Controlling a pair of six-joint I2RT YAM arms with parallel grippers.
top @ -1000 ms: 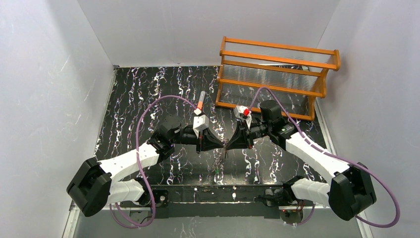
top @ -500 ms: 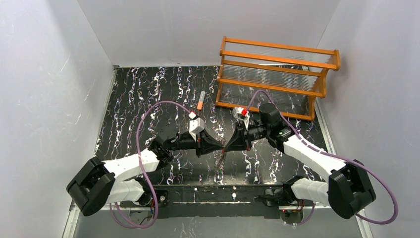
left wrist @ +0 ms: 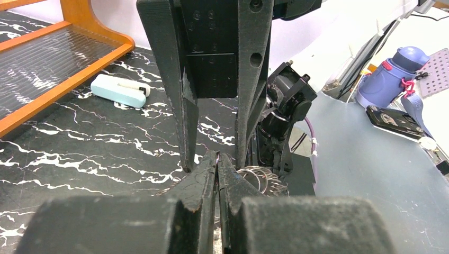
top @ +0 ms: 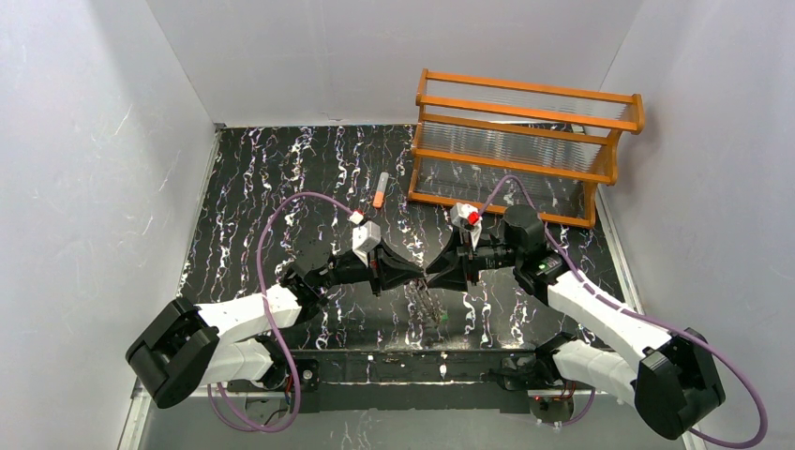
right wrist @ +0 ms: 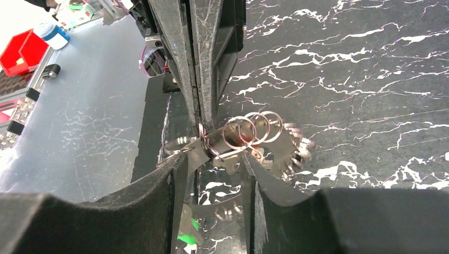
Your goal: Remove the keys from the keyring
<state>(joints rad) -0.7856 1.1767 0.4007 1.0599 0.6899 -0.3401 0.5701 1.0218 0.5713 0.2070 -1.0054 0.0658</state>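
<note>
The keyring [top: 427, 302] is a bunch of wire rings and flat, toothed grey metal pieces. It hangs where my two grippers meet, well above the table. My left gripper [top: 421, 275] is shut on one wire ring of it; its closed tips show in the left wrist view [left wrist: 217, 159]. My right gripper [right wrist: 212, 165] faces it with its fingers [right wrist: 177, 174] part-way apart. A flat metal piece spans the gap between them. The rings [right wrist: 249, 129] fan out to the right. A green key tag [right wrist: 188, 235] hangs below, and a red one [right wrist: 247, 138] shows behind the rings.
An orange wooden rack [top: 520, 141] stands at the back right. An orange-and-grey tube [top: 380, 189] lies left of it. A pale white-blue clip [left wrist: 119, 91] lies near the rack's foot. The table's near edge [top: 412, 354] is below the grippers.
Both grippers have stayed almost in place, and the right one has opened part-way. The bunch still hangs about as high above the table.
</note>
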